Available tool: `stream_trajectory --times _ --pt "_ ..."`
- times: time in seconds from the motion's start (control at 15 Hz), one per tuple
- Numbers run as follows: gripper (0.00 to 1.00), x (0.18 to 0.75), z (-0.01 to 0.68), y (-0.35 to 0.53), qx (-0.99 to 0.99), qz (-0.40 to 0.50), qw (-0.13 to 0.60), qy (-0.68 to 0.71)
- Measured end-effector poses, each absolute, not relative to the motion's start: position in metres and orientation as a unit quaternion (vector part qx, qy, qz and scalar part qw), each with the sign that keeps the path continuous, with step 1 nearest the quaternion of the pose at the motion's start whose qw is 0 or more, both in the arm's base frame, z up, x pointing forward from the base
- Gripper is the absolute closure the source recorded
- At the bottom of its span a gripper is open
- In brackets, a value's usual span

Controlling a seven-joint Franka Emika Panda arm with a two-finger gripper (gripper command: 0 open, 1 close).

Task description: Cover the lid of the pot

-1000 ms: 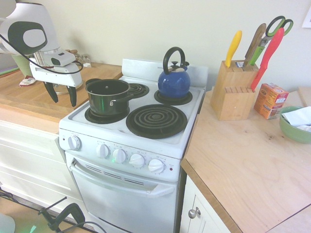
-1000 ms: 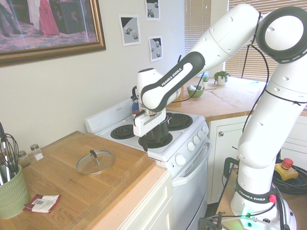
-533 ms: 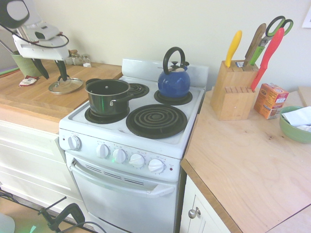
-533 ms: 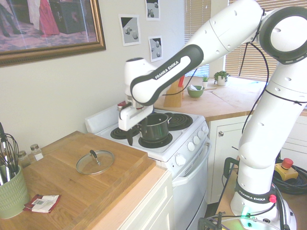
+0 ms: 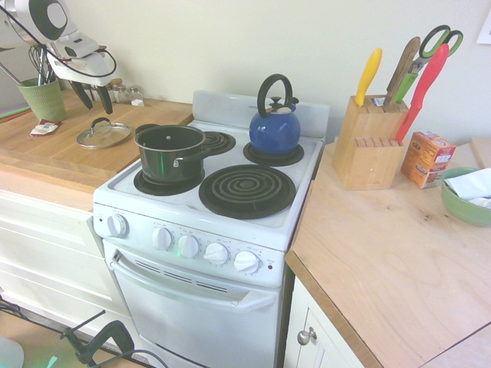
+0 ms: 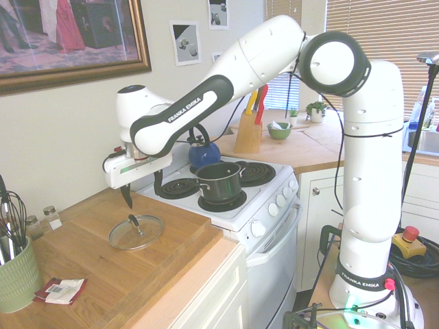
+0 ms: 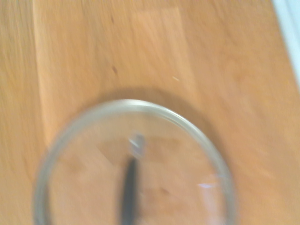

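Wooden counter [image 6: 103, 267] is carrying the lid [image 6: 136, 232], lying flat beside the stove [image 5: 230, 192]. Above it the gripper [image 6: 140, 193] is hanging, jaws apart, empty; next it needs lowering onto the loop handle [image 6: 134, 224], then carrying to the pot [image 6: 221, 181].

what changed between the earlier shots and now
The open gripper swung away from the pot and across to the wooden counter, rising a little, and now hangs above the glass lid. It has taken hold of nothing. The lid, pot and blue kettle stayed where they were.
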State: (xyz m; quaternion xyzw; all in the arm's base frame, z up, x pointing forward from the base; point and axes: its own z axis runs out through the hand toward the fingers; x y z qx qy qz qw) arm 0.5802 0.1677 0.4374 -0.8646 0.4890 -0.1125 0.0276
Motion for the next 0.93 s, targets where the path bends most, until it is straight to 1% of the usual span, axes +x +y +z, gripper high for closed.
stream_trajectory --times 0.27,0.53,0.6,0.93 --pt "0.00 0.597 0.415 0.180 -0.842 -0.107 0.020 0.529" --pt "0.00 0.607 0.386 0.181 -0.840 -0.095 0.007 0.534" --pt "1.00 0.610 0.384 0.184 -0.841 -0.096 0.007 0.533" --pt "1.00 0.615 0.386 0.190 -0.842 -0.100 0.009 0.529"
